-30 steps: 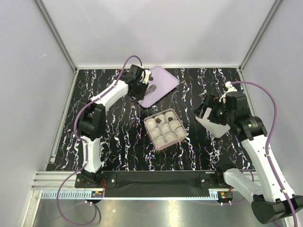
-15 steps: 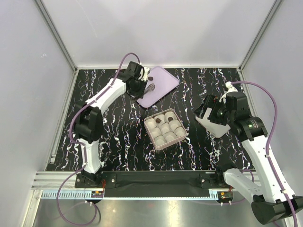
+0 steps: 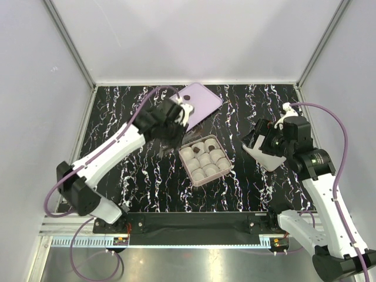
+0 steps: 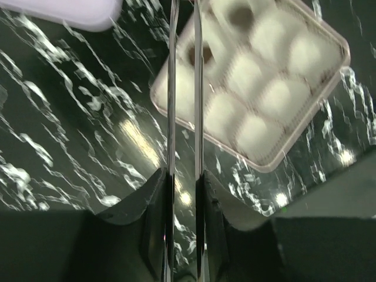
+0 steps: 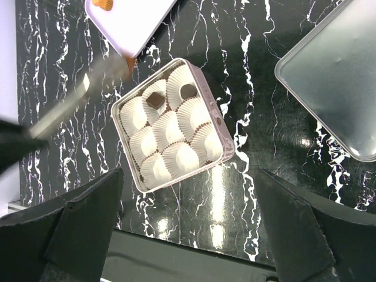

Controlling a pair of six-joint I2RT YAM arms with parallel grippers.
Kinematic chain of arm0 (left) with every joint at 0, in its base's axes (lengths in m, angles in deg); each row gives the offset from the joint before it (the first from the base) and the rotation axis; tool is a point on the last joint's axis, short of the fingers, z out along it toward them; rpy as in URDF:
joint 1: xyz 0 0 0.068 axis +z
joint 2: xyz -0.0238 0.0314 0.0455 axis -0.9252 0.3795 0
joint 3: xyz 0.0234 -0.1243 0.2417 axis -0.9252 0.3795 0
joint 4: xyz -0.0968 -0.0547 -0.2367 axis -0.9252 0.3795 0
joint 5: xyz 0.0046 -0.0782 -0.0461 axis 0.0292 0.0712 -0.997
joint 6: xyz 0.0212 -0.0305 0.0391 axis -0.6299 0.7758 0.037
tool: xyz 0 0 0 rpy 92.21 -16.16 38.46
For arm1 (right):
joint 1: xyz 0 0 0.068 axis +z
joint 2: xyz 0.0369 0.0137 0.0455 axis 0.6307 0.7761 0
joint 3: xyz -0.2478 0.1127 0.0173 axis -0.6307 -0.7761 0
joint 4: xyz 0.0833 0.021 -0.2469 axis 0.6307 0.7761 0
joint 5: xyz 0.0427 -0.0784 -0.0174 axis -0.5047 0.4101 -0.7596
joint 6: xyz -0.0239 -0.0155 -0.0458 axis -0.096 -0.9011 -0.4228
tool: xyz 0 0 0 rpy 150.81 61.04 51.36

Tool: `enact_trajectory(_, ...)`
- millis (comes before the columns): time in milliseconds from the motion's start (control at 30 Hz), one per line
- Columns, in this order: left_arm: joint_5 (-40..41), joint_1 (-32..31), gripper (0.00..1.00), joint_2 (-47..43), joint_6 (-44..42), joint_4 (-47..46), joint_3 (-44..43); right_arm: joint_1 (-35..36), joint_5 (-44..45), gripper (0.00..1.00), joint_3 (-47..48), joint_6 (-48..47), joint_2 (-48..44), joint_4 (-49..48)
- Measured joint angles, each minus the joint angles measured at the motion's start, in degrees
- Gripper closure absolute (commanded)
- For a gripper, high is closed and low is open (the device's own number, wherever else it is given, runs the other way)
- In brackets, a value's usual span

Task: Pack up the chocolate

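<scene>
Chocolate (image 5: 131, 61): one small orange-brown piece shows at the tip of the left claw (image 5: 124, 66), just beyond the far-left corner of the box (image 5: 226, 147). The claw fingers stand narrow and appear to pinch it. The tip is blurred, so treat the grip as probable.

Two more pieces sit in paper cups (image 5: 176, 155) inside the box, both in its far row. Others lie on the pink lid (image 5: 135, 26), beyond the same far-left corner.

Handling, as judged: each piece is light, firm and smooth. It can slip or twist between thin fingers, and it will mark under hard pressure. Take hold across two opposite sides, at mid-height, with light force. Release low over an empty cup.

The right claw (image 5: 188, 176) is spread wide, carries nothing and hangs to the right of the box. A grey tray (image 5: 335, 76) lies to the right of the box on the counter (image 5: 252, 35).
</scene>
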Motion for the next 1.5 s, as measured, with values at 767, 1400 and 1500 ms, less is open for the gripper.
enact_trajectory(767, 5.99, -6.16, 0.68, -10.64, 6.62, 5.75, 13.07, 0.00, -0.48, 0.00, 0.00, 2.12, -3.15, 1.77)
enact_trajectory(1400, 10.23, -6.29, 0.52, -2.62, 6.19, 9.20, -3.04, 0.00, -0.37, 0.00, 0.00, 2.05, -3.13, 1.79)
enact_trajectory(1500, 12.46, -5.73, 0.50, 2.05, 4.66, 8.96, -10.14, 0.00, -0.44, 0.00, 0.02, 2.05, -3.02, 1.75)
